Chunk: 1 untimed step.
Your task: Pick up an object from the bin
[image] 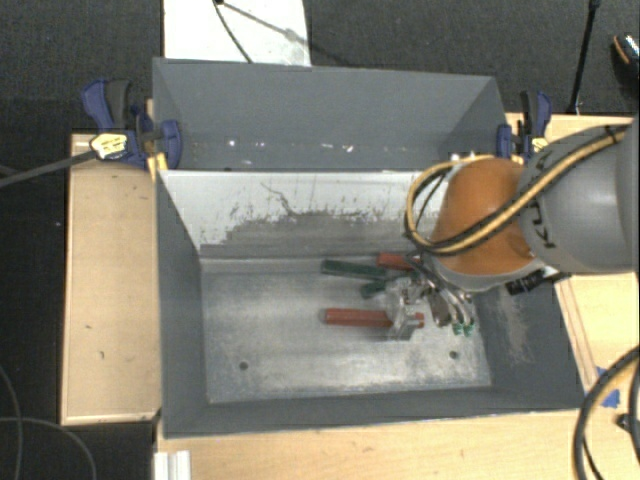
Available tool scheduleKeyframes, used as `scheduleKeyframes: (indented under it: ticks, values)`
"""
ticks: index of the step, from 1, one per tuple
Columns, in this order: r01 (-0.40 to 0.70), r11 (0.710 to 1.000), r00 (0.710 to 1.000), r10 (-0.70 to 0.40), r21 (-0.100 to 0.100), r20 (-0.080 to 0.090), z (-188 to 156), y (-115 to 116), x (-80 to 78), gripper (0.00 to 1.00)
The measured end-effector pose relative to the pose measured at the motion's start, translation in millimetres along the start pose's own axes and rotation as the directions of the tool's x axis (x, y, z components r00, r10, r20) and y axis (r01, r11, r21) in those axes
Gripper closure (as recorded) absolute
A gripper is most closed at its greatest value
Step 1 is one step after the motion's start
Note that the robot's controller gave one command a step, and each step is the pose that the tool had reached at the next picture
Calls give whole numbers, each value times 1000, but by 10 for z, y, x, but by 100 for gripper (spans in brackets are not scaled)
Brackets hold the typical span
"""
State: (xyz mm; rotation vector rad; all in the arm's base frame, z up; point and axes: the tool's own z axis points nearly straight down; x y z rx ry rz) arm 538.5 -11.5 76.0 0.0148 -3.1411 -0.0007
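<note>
My gripper [408, 320] reaches down from under the orange cover to the floor of the bin, right of centre. A red-handled tool [355, 317] lies flat just left of the fingertips, its right end at or under them. Behind it, a dark green-handled tool [352, 268] lies slantwise, with a small red-orange piece [392, 260] at its right end near the gripper's body. Whether anything is between the fingers is hidden by the gripper's own metal parts.
The arm and its orange cover with cables hang over the bin's right side. The bin's left half has bare floor, with scuffed slanted walls all round.
</note>
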Motion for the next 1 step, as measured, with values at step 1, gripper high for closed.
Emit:
scheduleKeyframes:
  ticks: [1]
  values:
    - [284, 959, 959, -284, 1, 10, -1340, 582, -199, 100]
